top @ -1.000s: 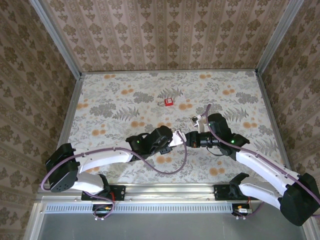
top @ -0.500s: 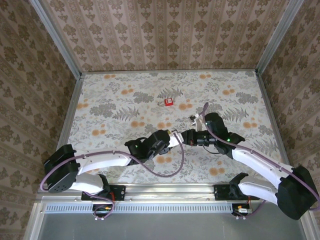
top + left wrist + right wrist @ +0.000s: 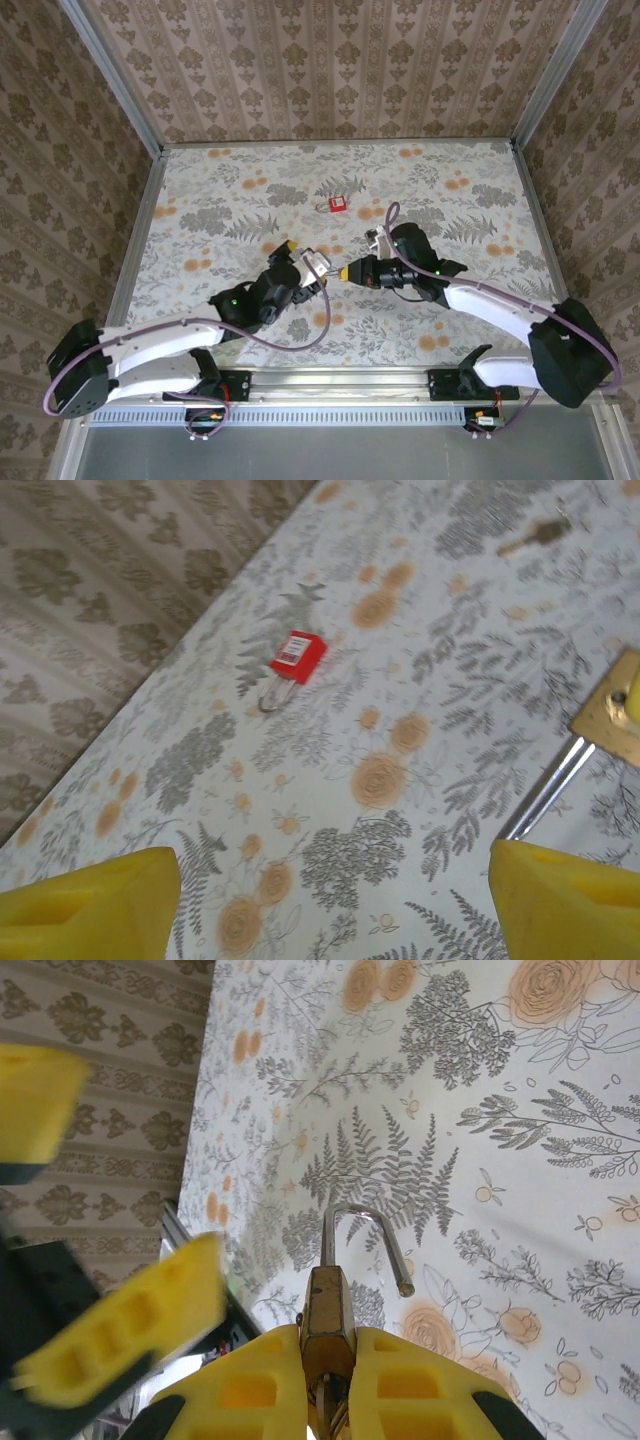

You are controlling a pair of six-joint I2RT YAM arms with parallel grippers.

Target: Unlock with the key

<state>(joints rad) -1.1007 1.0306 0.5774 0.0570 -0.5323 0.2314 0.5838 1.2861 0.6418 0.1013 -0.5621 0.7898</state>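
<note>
Right pincer (image 3: 328, 1360) clamps a brass padlock (image 3: 327, 1322), its steel shackle (image 3: 362, 1218) open; left pincer (image 3: 330, 910) gapes.

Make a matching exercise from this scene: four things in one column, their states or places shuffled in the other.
1 left gripper
2 right gripper
3 red padlock
4 shackle of the brass padlock

A lying on the table
B swung open, one end free
C open, holding nothing
D shut on the brass padlock

Pairs: 1-C, 2-D, 3-A, 4-B
</note>
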